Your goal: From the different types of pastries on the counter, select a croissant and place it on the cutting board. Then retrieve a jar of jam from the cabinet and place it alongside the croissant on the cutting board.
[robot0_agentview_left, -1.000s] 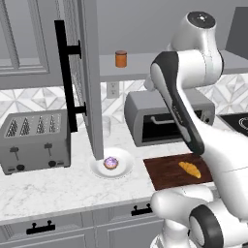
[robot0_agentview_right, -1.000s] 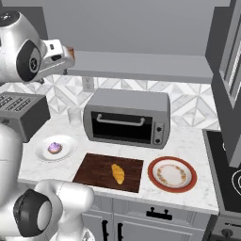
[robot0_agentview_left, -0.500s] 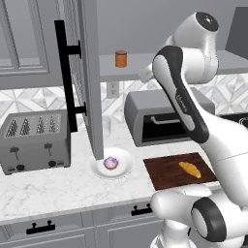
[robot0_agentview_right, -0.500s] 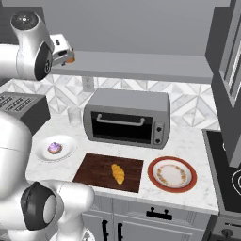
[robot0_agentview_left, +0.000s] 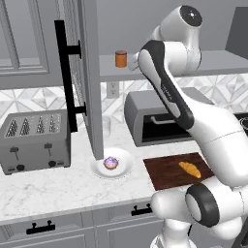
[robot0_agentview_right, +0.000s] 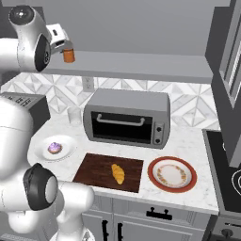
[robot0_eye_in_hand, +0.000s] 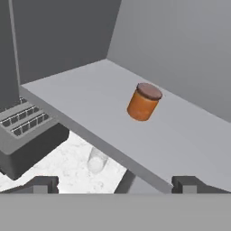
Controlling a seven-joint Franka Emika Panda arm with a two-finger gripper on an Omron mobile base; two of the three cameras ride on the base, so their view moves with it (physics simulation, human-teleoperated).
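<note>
The orange jar of jam (robot0_eye_in_hand: pixel 143 102) with its brown lid stands upright on the grey cabinet shelf (robot0_eye_in_hand: pixel 81 103), a short way ahead of my open gripper (robot0_eye_in_hand: pixel 115 185), which holds nothing. From the right base view the gripper (robot0_agentview_right: pixel 62 45) hovers just left of and above the jar (robot0_agentview_right: pixel 69 55). The jar (robot0_agentview_left: pixel 121 59) sits beside the open cabinet door (robot0_agentview_left: pixel 89 72). The golden croissant (robot0_agentview_right: pixel 117 173) lies on the dark cutting board (robot0_agentview_right: pixel 94 169); the croissant (robot0_agentview_left: pixel 190 169) rests on the board (robot0_agentview_left: pixel 164 173). A purple-frosted cupcake (robot0_agentview_left: pixel 111 162) stays on a white plate (robot0_agentview_left: pixel 123 167) on the counter (robot0_agentview_left: pixel 58 189).
The door's long black handle (robot0_agentview_left: pixel 64 82) juts out left of the shelf. Below are a toaster (robot0_agentview_left: pixel 34 140), a glass (robot0_agentview_right: pixel 74 114), a toaster oven (robot0_agentview_right: pixel 127 120) and a red-rimmed plate (robot0_agentview_right: pixel 172 173). A stove (robot0_agentview_right: pixel 230 164) is at the far right.
The arm has lifted and swung the hand closer to the shelf and the jar. Its jaws stay open. Croissant, cupcake and jar have not moved.
</note>
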